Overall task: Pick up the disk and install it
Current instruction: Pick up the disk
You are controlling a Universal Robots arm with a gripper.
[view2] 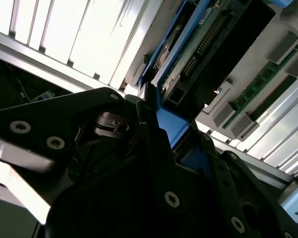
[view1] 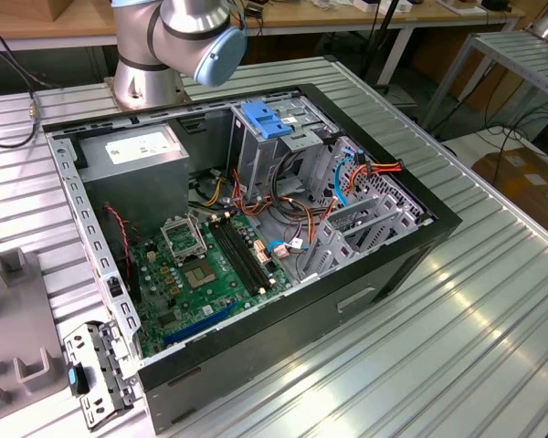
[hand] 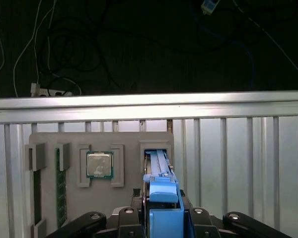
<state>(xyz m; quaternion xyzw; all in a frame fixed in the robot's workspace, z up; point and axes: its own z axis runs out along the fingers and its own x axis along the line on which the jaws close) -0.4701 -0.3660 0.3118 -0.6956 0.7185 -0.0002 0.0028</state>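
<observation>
Disk (hand: 163,196), first wrist view: standing on edge with the blue plastic rail uppermost and the far end down at a slot of the grey tray (hand: 129,139). Seated there or just lifted clear, cannot tell. Gripper (hand: 163,218) clenched across it, a black finger on each side of the blue plastic. In neighbouring pockets of the same tray, a processor chip (hand: 99,164) and memory sticks (hand: 61,188).

Second wrist view, from close behind the fingers (view2: 146,126): blue rail pinched between them. Bare green circuit board (view2: 203,44) along one face of the disk, with rows of connector pins.

Exterior view: open computer case (view1: 283,356) lying on the ribbed table (view1: 457,347), with a metal cage (view1: 256,155) and blue latch (view1: 267,123) inside, close to the arm's base (view1: 178,46). Grey tray at the exterior view's left edge, well apart from the cage.

Handling, as a judgement: stiff, dense and heavy for its size, with no give under a squeeze. Delicate all the same, likely harmed by a knock or a drop, and the bare board not for pressing. Smooth plastic and metal, so liable to slide in a weak hold. Best held as here, across the blue rails near one end, square and firm, clear of board and connector.
</observation>
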